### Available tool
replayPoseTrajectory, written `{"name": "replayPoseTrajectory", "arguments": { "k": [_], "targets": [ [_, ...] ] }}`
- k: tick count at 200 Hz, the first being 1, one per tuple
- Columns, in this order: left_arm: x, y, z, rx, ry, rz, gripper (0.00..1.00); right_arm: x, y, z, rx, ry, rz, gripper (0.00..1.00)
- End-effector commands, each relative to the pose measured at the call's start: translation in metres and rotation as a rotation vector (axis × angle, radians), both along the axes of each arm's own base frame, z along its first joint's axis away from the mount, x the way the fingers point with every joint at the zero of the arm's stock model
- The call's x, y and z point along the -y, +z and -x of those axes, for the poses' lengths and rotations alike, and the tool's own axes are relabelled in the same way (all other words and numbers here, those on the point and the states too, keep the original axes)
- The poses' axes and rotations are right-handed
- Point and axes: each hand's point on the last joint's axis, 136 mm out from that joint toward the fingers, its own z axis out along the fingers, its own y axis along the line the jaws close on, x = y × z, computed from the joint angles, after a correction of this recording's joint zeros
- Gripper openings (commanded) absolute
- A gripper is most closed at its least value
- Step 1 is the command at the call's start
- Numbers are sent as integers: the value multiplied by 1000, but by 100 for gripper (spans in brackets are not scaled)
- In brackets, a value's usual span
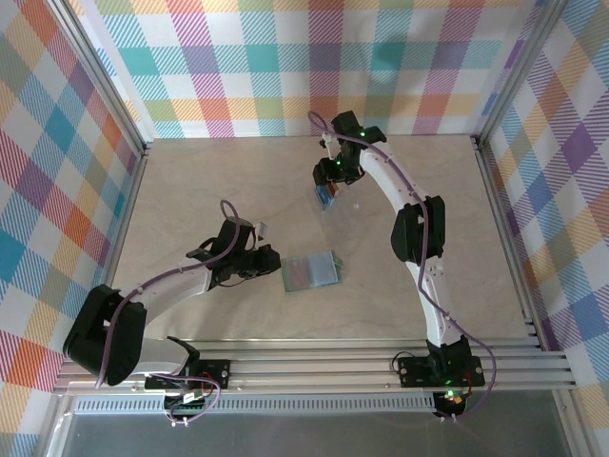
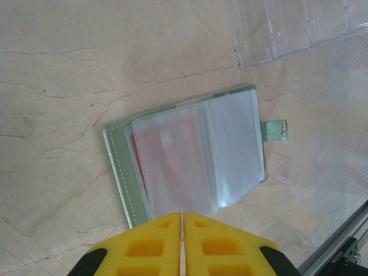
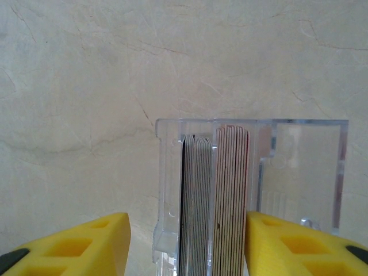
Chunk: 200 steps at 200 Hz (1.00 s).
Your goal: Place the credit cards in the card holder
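Two stacks of cards (image 3: 215,195) stand in the tray (image 3: 302,167), my right tool (image 3: 187,241) wide astride them; left tool (image 2: 182,244) closed at the open holder (image 2: 230,149). Closing could pinch several cards at once.

On the left, laid low over the worktop (image 1: 209,190) from the base, elbow bent, with the left gripper (image 1: 266,259) aimed rightward and its jaws pressed flush, yellow fingers (image 2: 149,247) meeting along a thin seam. On the right, reaching far from the base in a tall arc, wrist tipped downward, with the right gripper (image 1: 328,190) pointing at the worktop and its jaws spread wide, yellow fingers (image 3: 103,241) well apart.
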Motion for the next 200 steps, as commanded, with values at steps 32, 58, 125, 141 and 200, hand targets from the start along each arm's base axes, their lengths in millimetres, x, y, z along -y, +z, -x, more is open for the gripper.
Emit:
{"name": "replayPoseTrajectory", "arguments": {
  "k": [32,58,125,141,200],
  "targets": [
    [-3,1,3,15,-4,-9,10,-1,13,5,-51,13,-109,49],
    [-3,2,3,17,-3,-9,10,1,23,2,-46,4,-142,46],
    [-3,1,3,17,-4,-9,10,5,29,-1,-46,-13,-170,36],
    [-3,1,3,14,-6,-9,10,6,29,-1,-45,-16,-170,33],
    [-3,0,3,11,-6,-10,11,8,30,-2,-45,-28,-170,25]
  ]
}}
